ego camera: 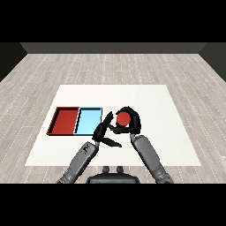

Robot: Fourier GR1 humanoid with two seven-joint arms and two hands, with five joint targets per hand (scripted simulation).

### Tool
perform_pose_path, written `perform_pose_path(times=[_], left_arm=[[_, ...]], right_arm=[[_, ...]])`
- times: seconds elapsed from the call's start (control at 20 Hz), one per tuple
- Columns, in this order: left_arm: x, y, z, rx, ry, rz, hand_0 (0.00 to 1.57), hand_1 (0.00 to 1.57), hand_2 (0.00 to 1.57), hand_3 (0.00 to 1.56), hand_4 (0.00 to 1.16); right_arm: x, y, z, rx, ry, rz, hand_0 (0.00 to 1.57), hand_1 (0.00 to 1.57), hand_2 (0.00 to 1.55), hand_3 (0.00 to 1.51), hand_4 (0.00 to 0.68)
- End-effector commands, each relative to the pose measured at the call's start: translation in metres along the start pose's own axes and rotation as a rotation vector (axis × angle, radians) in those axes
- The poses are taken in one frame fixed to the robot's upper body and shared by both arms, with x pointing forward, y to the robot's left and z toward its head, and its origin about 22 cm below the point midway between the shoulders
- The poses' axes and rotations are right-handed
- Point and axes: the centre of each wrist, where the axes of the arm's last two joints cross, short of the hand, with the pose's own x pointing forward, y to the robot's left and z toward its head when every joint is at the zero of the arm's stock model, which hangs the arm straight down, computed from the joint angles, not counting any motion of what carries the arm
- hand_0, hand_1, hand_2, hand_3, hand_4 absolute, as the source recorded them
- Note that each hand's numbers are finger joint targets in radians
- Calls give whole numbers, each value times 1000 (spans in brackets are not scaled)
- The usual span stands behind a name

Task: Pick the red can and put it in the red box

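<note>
Head view: right robot hand (130,123) is curled round the red can (122,118), thumb and fingers wrapping its sides, red top showing between them. Can sits just right of the blue tray (88,110), near the middle of the white worktop (167,132). Hard to tell if the can is already lifted or still resting on the worktop; the hand hides its base.

Left robot hand (103,132) has straight, spread fingers, holds nothing, and sits just left of and below the can, close to the right hand, overlapping the blue tray's right edge in the view.

Red tray (65,121) lies at the far left, touching the blue tray side by side. Both trays look bare inside.

Progress: grasp looks done, so roughly the first half. Left to do: carry the can leftward across the blue tray, set it inside the red tray, release. The can is not in either tray yet. The carry has to clear the blue tray fully, and the left hand sits in that path, so it may be in the way.
</note>
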Motion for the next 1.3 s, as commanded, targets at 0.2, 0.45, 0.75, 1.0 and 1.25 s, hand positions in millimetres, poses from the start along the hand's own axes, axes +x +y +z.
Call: perform_pose_path(times=[0.2,0.45,0.75,1.0,1.25], left_arm=[[-27,-9,-17,1,12,11,0,0,0,0,0],[-13,-6,-23,-38,14,25,0,0,0,0,0],[-7,-11,-26,-61,-15,22,0,0,0,0,0],[-12,-23,-35,-66,-24,19,0,0,0,0,0],[-4,-13,-41,211,-21,17,1571,1571,1571,1502,1141]], right_arm=[[-19,14,12,33,3,-6,1571,1571,1476,1411,634],[15,23,-12,32,-33,-25,1571,1571,1480,1408,623],[6,42,-7,46,-38,-46,1571,1571,1485,1414,651],[14,38,1,61,-11,-88,1571,1571,1485,1405,652],[5,47,10,65,-22,-60,1571,1571,1474,1399,630]])
